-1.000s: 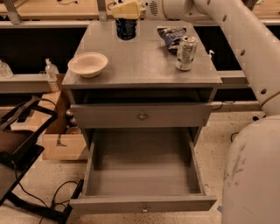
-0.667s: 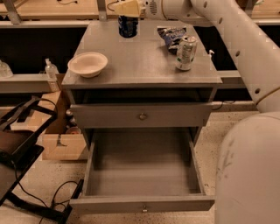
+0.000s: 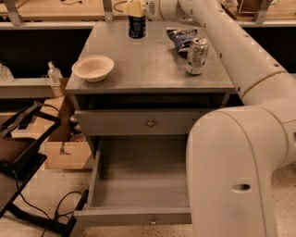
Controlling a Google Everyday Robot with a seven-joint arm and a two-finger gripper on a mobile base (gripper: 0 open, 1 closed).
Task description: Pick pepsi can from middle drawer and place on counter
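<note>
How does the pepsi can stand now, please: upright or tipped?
Upright: the can stands far back on the counter, with the gripper at its top.

gripper [image 3: 133,8] above pepsi can [image 3: 137,27]: cut by top edge | middle drawer [image 3: 138,183] right side: behind arm [image 3: 231,166]

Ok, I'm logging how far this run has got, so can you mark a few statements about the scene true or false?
1. The pepsi can is upright at the back of the counter. True.
2. The gripper is down inside the middle drawer. False: it is at the top of the pepsi can, above the counter.
3. The middle drawer is pulled open and nothing shows inside it. True.
4. The white bowl lies upside down. False: it sits open side up, on the counter's left part in this view.
5. The silver-green can stands left of the bowl. False: it stands on the right, beside the chip bag.
</note>
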